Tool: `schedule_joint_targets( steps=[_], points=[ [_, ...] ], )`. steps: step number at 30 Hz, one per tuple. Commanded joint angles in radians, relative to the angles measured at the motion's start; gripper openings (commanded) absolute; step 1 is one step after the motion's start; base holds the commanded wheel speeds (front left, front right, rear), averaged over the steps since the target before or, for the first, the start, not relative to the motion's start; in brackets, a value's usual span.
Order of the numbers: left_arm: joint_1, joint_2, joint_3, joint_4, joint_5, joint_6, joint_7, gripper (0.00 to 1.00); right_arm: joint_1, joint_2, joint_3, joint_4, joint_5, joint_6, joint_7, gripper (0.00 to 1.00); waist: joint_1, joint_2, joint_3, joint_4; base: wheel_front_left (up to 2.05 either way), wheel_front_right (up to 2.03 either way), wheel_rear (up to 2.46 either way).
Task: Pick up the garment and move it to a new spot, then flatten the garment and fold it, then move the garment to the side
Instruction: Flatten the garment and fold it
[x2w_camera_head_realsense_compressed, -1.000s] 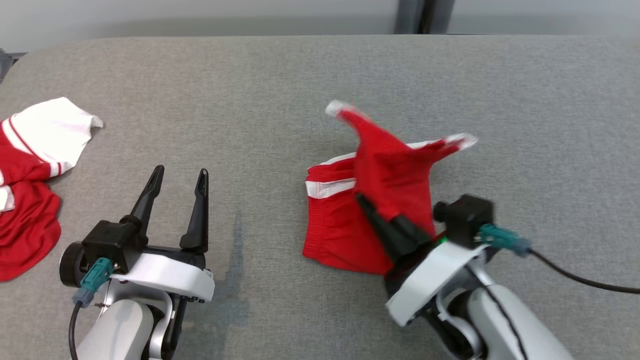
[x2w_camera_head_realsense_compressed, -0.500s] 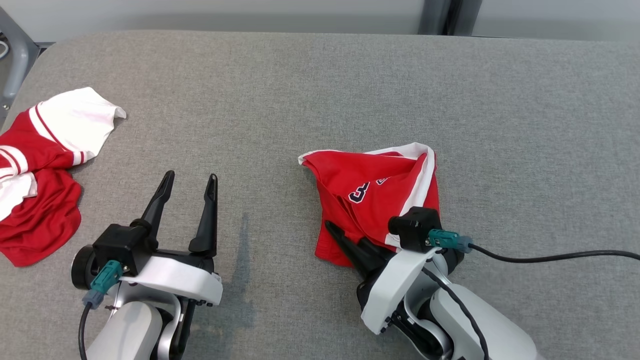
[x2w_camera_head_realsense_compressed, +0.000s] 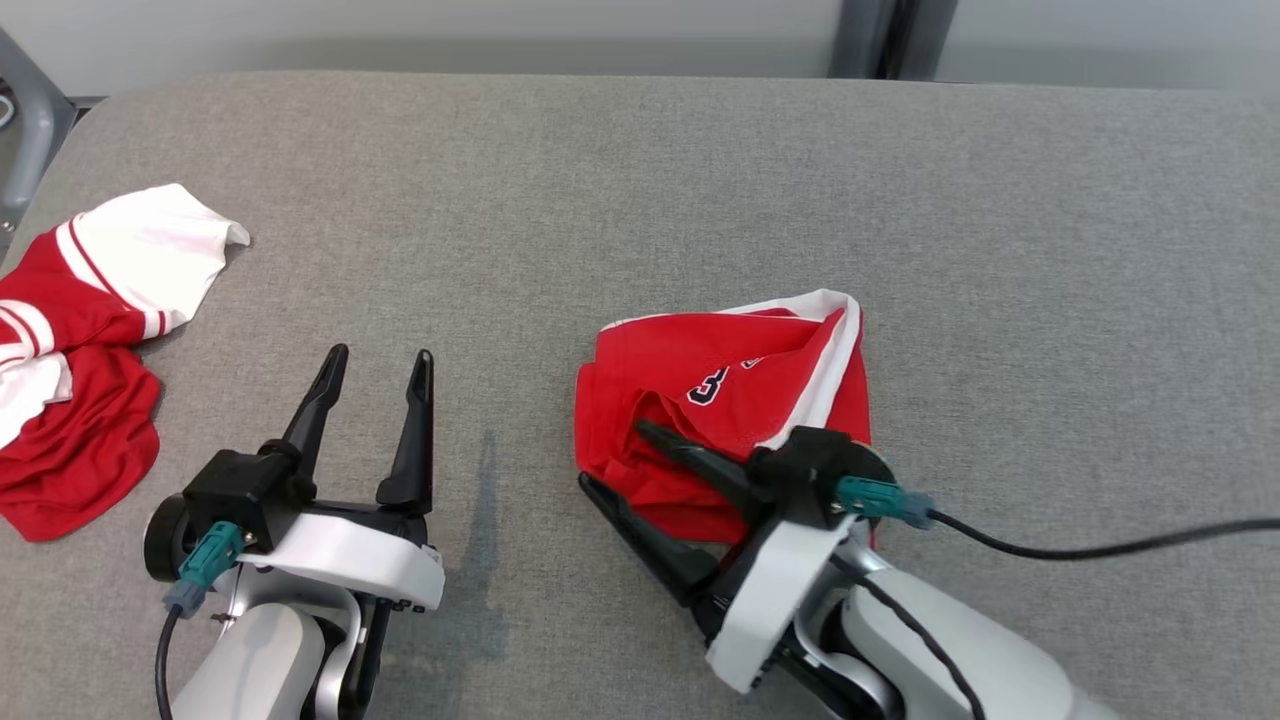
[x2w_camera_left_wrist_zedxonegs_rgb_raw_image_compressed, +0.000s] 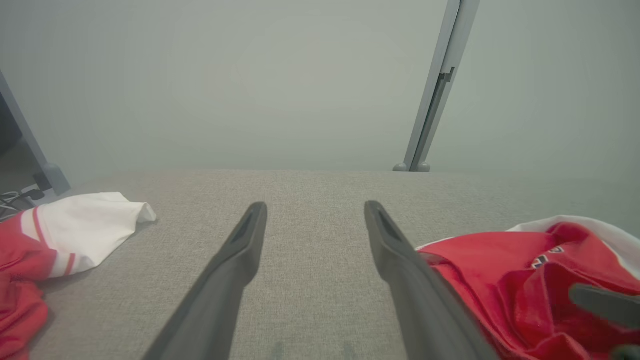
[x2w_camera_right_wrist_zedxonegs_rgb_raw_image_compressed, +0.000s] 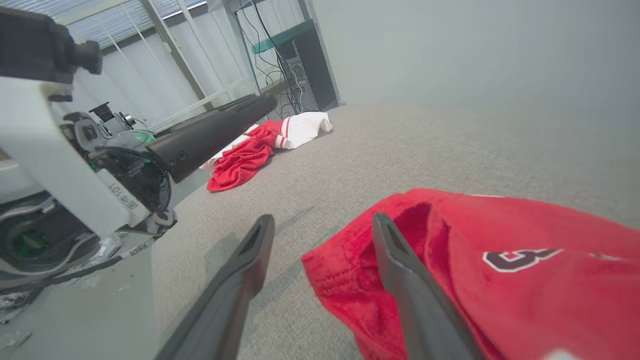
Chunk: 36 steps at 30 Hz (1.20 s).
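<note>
Red garment (x2w_camera_head_realsense_compressed: 720, 370) with white trim lies bunched on the grey fabric desk (x2w_camera_head_realsense_compressed: 600, 200), right of centre in head view, a dark "3" (x2w_camera_head_realsense_compressed: 712, 385) facing up

Right claw (x2w_camera_head_realsense_compressed: 612, 455) apart, clamped on nothing: it straddles the garment's near-left edge, one finger lying over the red folds, the other on bare desk just beside the hem. Right wrist view confirms it: one finger over the cloth, one over grey fabric, gap between them wide

Left claw (x2w_camera_head_realsense_compressed: 381, 353) apart, empty, low over bare desk, well apart from the garment, fingers pointing away from the robot

Second red-and-white garment (x2w_camera_head_realsense_compressed: 90, 300) is crumpled at the desk's far left edge, touching neither claw

Head view alone gives the black cable (x2w_camera_head_realsense_compressed: 1100, 548) running off right from the right wrist's teal plug

Left wrist view adds a grey upright post (x2w_camera_left_wrist_zedxonegs_rgb_raw_image_compressed: 435, 100) behind the desk against a plain wall, and one right-claw finger (x2w_camera_left_wrist_zedxonegs_rgb_raw_image_compressed: 600, 302) resting on red cloth at lower right

Right wrist view adds the left arm's white housing (x2w_camera_right_wrist_zedxonegs_rgb_raw_image_compressed: 55, 165) from the side, window blinds (x2w_camera_right_wrist_zedxonegs_rgb_raw_image_compressed: 125, 30) and a dark cabinet with cables (x2w_camera_right_wrist_zedxonegs_rgb_raw_image_compressed: 310, 70) beyond the desk
</note>
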Motion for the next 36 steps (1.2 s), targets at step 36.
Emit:
schedule_joint_targets(
  steps=[36],
  points=[
    [0.033, 0.048, 0.029, -0.063, 0.001, 0.046, 0.001, 1.0, 0.441, -0.006, -0.947, -0.314, -0.312, 0.0, -0.013, 1.0, 0.0, 0.0, -0.029, -0.068, 0.0, 0.0, 0.0]
  ],
)
